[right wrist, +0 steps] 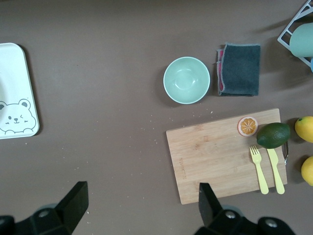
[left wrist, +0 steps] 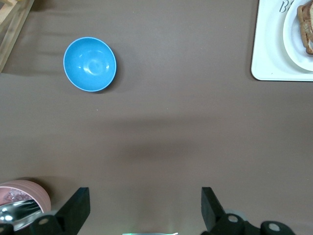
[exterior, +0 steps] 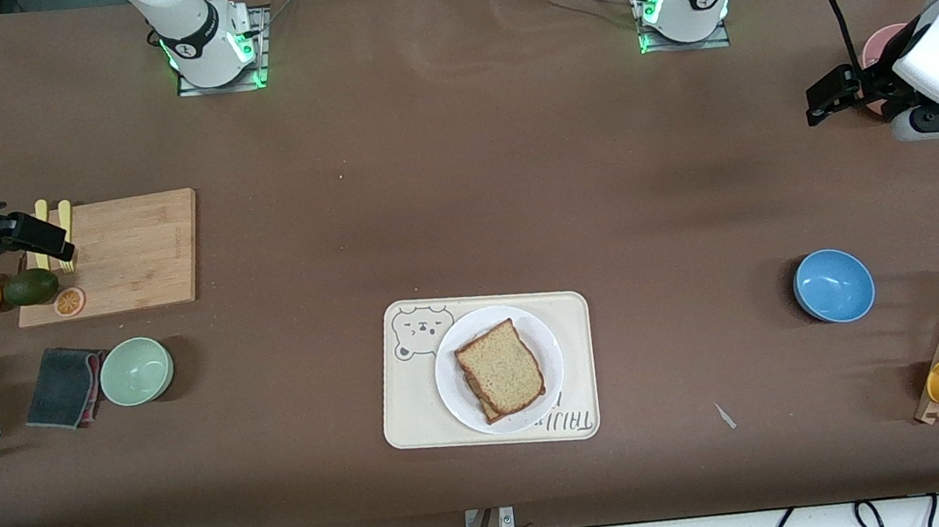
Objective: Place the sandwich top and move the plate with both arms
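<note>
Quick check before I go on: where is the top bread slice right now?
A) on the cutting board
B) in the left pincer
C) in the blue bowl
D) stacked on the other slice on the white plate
D: the bread slice lies on another slice on the plate, which sits on the tray; both pincers are open and empty, off at the table's ends.
</note>
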Motion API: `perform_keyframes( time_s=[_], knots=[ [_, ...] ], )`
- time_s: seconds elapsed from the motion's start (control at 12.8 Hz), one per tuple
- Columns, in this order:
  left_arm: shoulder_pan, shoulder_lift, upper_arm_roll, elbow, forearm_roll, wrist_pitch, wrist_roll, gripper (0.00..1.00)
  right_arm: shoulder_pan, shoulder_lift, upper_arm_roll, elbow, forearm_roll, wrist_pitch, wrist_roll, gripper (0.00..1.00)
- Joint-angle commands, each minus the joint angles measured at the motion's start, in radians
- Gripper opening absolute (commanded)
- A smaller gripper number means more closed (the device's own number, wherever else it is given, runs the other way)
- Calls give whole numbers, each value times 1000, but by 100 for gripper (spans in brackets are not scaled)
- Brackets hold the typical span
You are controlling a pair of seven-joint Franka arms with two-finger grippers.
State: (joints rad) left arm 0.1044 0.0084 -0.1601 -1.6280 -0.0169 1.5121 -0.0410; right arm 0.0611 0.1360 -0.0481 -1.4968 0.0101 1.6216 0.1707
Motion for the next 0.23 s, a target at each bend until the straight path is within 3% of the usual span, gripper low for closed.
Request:
perform_keyframes(
  time_s=[0.0,0.16],
  knots=[
    [8,-27,-7,-24,29,-3,4,100,-4,-10,-6,4,4,-2,3,100],
    [9,-27,-7,-24,29,-3,4,100,-4,-12,-7,6,7,-5,9,100]
  ],
)
